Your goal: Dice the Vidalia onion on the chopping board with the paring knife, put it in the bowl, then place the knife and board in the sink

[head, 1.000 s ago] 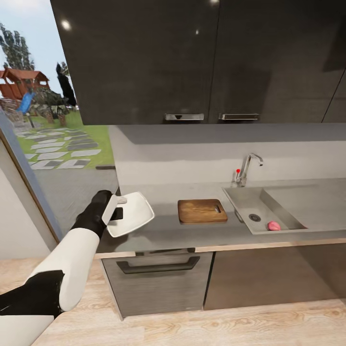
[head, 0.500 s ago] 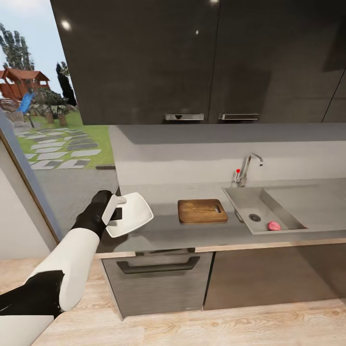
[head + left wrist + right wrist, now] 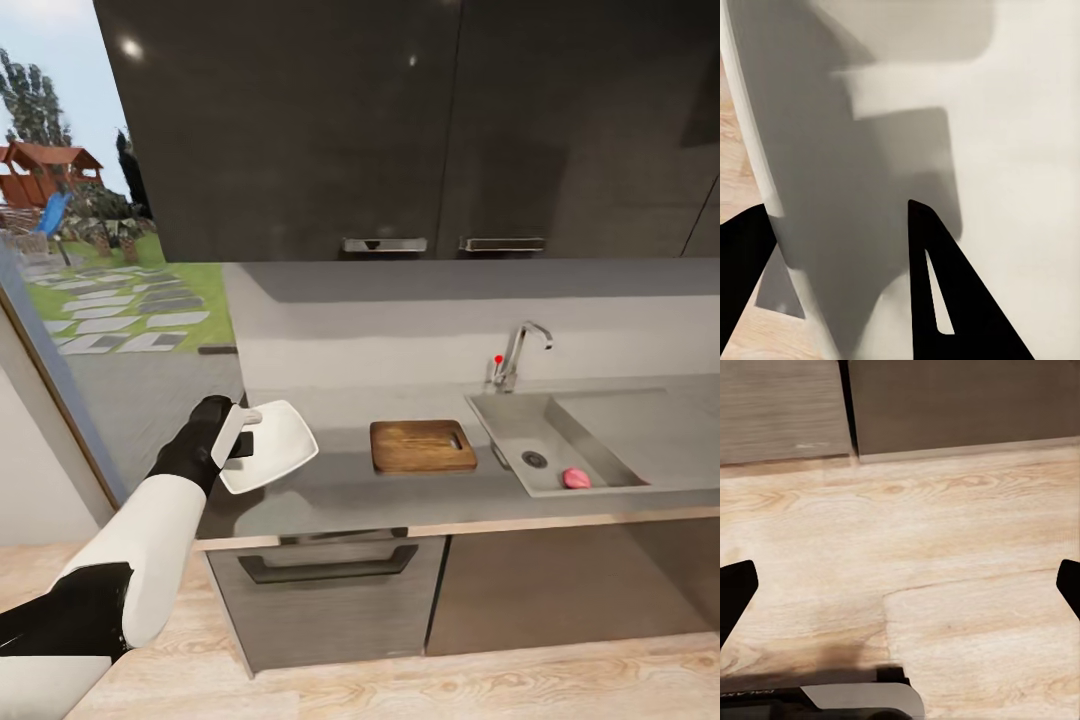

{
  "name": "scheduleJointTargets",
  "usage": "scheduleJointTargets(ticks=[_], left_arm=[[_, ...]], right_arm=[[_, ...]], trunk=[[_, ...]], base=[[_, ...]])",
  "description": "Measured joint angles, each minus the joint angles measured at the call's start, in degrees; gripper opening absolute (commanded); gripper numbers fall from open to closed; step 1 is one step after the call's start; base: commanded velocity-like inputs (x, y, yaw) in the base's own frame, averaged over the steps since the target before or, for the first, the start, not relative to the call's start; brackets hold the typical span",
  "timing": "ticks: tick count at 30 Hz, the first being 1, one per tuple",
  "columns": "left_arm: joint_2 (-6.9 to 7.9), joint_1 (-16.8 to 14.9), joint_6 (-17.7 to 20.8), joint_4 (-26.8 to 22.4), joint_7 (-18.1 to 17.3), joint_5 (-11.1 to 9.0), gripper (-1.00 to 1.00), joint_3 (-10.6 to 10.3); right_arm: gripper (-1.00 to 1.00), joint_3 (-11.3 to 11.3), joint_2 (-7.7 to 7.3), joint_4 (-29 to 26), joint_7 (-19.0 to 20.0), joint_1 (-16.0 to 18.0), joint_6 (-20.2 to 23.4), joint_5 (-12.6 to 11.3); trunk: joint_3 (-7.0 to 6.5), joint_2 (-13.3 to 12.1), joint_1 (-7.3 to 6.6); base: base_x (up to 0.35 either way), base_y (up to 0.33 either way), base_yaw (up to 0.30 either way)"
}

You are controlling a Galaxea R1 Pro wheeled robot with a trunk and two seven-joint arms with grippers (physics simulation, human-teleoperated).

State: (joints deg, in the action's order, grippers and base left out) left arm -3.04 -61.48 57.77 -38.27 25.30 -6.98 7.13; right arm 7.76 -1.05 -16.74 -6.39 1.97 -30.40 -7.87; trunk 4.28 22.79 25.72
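White bowl (image 3: 272,446), brown chopping board (image 3: 421,446), pinkish-red Vidalia onion (image 3: 575,479), steel-grey sink (image 3: 520,425)

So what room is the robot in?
A kitchen, by the look of it: there is a steel sink with a chrome tap, a wooden chopping board on the grey countertop, and glossy black cabinets above.

A white squarish bowl (image 3: 270,445) is tilting above the left end of the dark grey countertop (image 3: 340,485). A brown wooden chopping board (image 3: 422,446) is lying flat centrally. A small pinkish-red onion (image 3: 575,479) is sitting in the steel sink (image 3: 520,425) at the right.
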Motion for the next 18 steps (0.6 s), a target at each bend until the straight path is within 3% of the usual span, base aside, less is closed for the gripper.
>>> scheduleJointTargets(ticks=[8, 14, 18], left_arm=[[0.01, 0.0, 0.0, 0.0, 0.0, 0.0, -1.00, 0.0], [0.29, 0.0, 0.0, 0.1, 0.0, 0.0, -1.00, 0.1], [0.33, 0.0, 0.0, 0.1, 0.0, 0.0, -1.00, 0.1]], right_arm=[[1.00, 0.0, 0.05, 0.5, 0.0, 0.0, 0.0, 0.0], [1.00, 0.0, 0.28, 0.7, 0.0, 0.0, 0.0, 0.0], [1.00, 0.0, 0.38, 1.0, -0.2, 0.0, 0.0, 0.0]], trunk=[[0.00, 0.0, 0.01], [0.00, 0.0, 0.02], [0.00, 0.0, 0.02]], base=[[0.207, 0.000, 0.000], [0.036, 0.000, 0.014], [0.003, 0.000, 0.193]])
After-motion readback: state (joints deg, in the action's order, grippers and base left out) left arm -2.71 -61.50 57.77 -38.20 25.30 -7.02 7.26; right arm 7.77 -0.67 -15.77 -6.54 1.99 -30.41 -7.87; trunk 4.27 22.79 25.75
